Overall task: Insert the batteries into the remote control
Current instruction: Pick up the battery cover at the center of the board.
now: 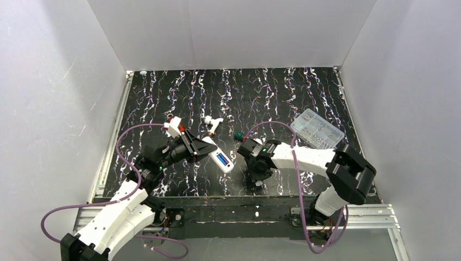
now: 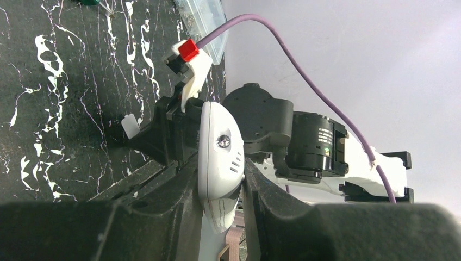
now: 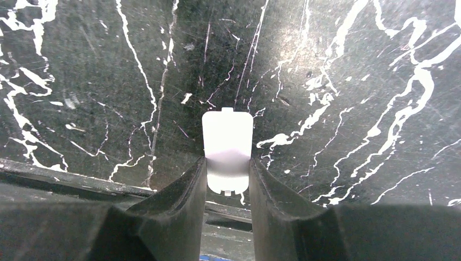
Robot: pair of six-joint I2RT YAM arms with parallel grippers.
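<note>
Remote control [image 2: 219, 149], clamped between the fingers [image 2: 157, 217] of the left gripper [image 2: 217, 171]: smooth white plastic, glossy, carrying a small shiny stud [image 2: 223, 142] that looks metallic. These fingers: black plastic, matt, faintly ridged. Cover plate [image 3: 227, 136], pinched between the fingers [image 3: 179, 209] of the right gripper [image 3: 228, 163]: thin white plastic, smooth, satin. Table [image 3: 353, 65] beyond the right fingertips: black sheet with white marble veining, semi-gloss, finely scratched. Cable [image 2: 304, 70] beyond the left fingertips: smooth purple sheath. Box [image 1: 317, 128]: clear plastic.
</note>
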